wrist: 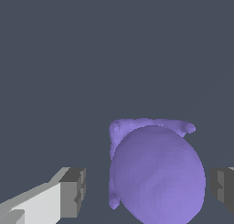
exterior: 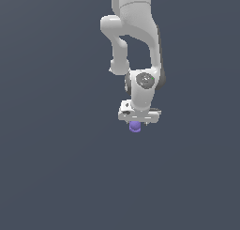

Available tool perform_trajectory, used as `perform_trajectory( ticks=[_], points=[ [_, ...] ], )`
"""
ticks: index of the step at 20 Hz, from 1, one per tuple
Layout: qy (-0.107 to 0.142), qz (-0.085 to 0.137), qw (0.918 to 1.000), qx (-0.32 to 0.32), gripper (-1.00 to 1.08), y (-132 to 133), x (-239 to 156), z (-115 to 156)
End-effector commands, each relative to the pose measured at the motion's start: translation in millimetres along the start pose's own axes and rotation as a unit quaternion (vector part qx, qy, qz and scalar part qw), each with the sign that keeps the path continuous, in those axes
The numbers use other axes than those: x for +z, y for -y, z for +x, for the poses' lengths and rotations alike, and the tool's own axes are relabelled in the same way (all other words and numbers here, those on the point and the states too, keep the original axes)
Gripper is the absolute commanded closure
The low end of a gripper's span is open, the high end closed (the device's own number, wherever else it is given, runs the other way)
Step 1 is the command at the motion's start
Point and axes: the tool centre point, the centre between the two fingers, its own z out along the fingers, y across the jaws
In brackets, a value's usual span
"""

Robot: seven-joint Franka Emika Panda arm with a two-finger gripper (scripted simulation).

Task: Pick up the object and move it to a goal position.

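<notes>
- One relation matters here: the purple object (wrist: pixel 157 175) sits between the two jaws, not off to one side of them.
- In the wrist view a pad (wrist: pixel 73 192) shows on one side of the object and the other pad (wrist: pixel 224 189) on the opposite side, each with a sliver of grey background between it and the purple surface. So the jaws stand apart, not clamped on anything.
- The gap is wider on one side than on the other, so the object looks slightly off-centre in the gripper (exterior: pixel 138 122).
- The object's rounded body seems a little longer across the line between the pads than along it, with a lumpy flange at its far end.
- In the exterior view the object (exterior: pixel 135 126) peeks out just under the white hand, at the gripper's lower edge.
- My judgement: closing the jaws is the next step; no goal marker is visible in either view.
</notes>
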Motion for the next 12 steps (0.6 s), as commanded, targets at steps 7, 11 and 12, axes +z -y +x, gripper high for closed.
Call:
perform_trajectory(
  ticks=[7,11,12],
  points=[
    [-0.001,0.000,1.0000,0.000,1.08,0.3,9.1,1.0],
    [-0.001,0.000,1.0000,0.000,1.08,0.3,9.1,1.0],
    [-0.001,0.000,1.0000,0.000,1.08,0.3,9.1,1.0]
  ],
)
